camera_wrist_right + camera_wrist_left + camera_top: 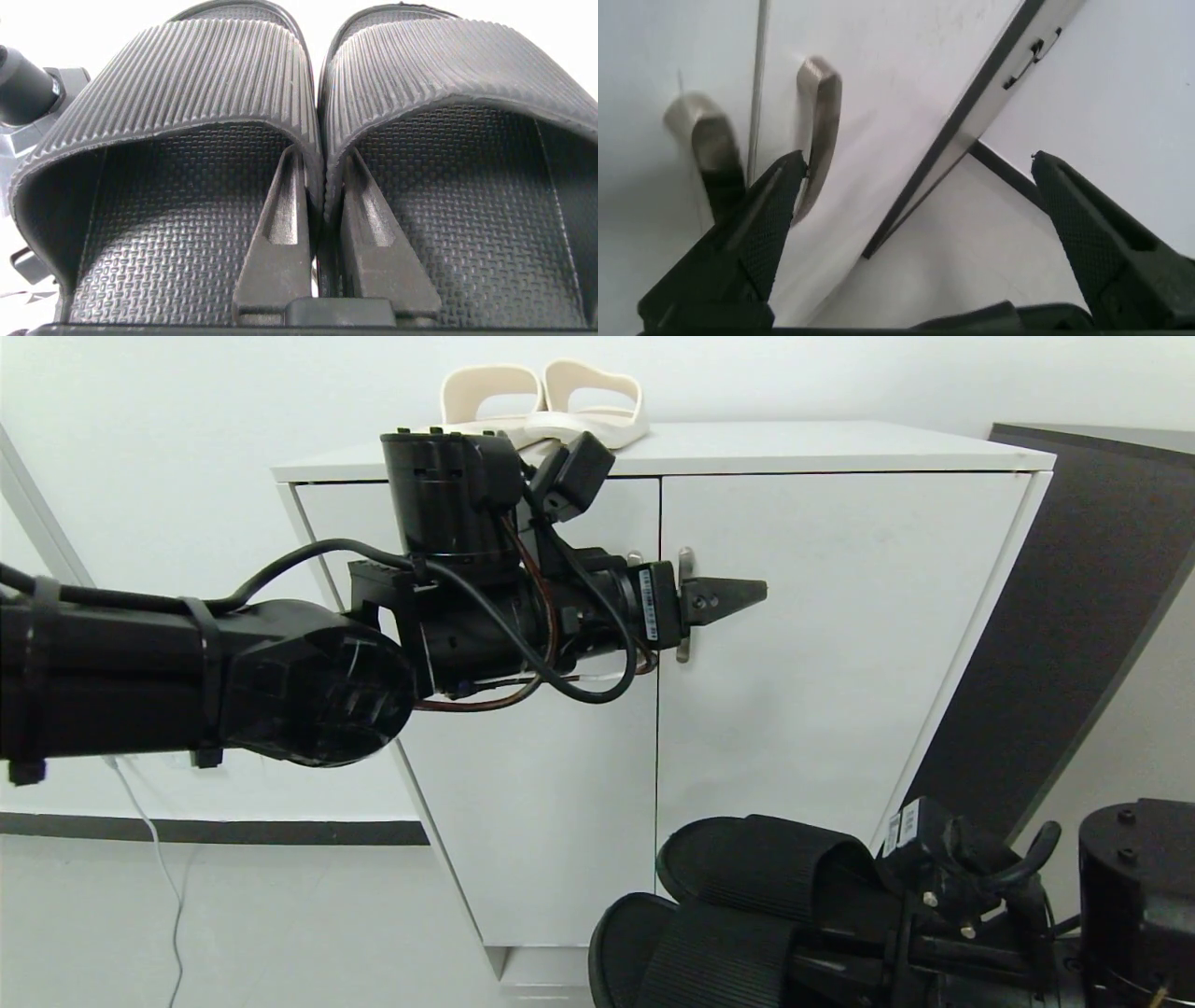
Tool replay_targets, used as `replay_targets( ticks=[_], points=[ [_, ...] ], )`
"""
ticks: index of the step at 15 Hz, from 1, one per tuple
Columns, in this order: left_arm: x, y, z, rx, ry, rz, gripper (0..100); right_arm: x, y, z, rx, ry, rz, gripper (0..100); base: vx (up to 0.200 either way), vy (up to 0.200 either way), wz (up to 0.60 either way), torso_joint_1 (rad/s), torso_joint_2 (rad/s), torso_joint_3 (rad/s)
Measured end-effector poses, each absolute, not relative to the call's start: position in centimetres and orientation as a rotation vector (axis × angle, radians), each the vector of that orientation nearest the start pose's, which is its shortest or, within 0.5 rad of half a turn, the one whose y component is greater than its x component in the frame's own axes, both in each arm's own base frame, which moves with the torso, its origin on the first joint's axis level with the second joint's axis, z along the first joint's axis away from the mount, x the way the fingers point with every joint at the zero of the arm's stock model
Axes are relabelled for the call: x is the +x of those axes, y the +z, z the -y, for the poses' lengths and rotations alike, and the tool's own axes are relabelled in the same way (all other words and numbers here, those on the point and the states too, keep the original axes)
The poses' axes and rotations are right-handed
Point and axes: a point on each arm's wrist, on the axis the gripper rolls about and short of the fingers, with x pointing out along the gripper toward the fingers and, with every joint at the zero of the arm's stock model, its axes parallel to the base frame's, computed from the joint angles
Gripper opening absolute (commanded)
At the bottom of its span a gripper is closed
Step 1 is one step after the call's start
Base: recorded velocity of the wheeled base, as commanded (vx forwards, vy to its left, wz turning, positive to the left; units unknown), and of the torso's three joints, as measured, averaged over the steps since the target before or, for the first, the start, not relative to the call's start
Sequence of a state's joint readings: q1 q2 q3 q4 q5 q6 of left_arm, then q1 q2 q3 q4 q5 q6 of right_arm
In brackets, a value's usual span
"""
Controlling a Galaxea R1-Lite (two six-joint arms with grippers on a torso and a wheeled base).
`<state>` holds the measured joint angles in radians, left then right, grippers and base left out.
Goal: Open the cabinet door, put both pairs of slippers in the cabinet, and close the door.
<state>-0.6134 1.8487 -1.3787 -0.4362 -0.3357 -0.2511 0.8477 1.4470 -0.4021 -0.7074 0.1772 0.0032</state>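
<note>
The white cabinet has both doors closed. Two metal handles flank the centre seam. My left gripper is open at handle height in front of the right door, and in the left wrist view one fingertip sits right beside a handle. A pair of cream slippers rests on the cabinet top. Low at the front right, my right gripper holds the pair of black slippers. In the right wrist view its fingers are shut on the two touching inner walls of the black slippers.
A white wall stands behind and to the left of the cabinet, with a thin cable hanging down it. A dark panel leans at the cabinet's right side.
</note>
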Motion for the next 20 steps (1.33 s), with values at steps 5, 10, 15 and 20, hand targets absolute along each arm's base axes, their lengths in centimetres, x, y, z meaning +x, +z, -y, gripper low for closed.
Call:
replay_targets(
  ticks=[5, 10, 15, 20],
  points=[
    [30.7, 26.8, 23.0, -0.224, -0.943, -0.161, 100, 13.7, 15.1, -16.2, -0.113, 1.016, -0.332, 0, 0.0, 0.0, 0.0, 0.0, 0.0, 0.0],
    [30.9, 26.3, 23.1, -0.225, -0.93, -0.178, 0, 13.7, 15.1, -16.2, -0.113, 1.016, -0.333, 0, 0.0, 0.0, 0.0, 0.0, 0.0, 0.0],
    [30.5, 26.2, 23.1, -0.228, -0.941, -0.187, 0, 13.7, 15.0, -16.2, -0.112, 1.024, -0.338, 0, 0.0, 0.0, 0.0, 0.0, 0.0, 0.0],
    [28.0, 26.1, 23.5, -0.232, -0.985, -0.221, 0, 12.5, 14.5, -16.2, -0.129, 1.073, -0.355, 0, 0.0, 0.0, 0.0, 0.0, 0.0, 0.0]
  ],
)
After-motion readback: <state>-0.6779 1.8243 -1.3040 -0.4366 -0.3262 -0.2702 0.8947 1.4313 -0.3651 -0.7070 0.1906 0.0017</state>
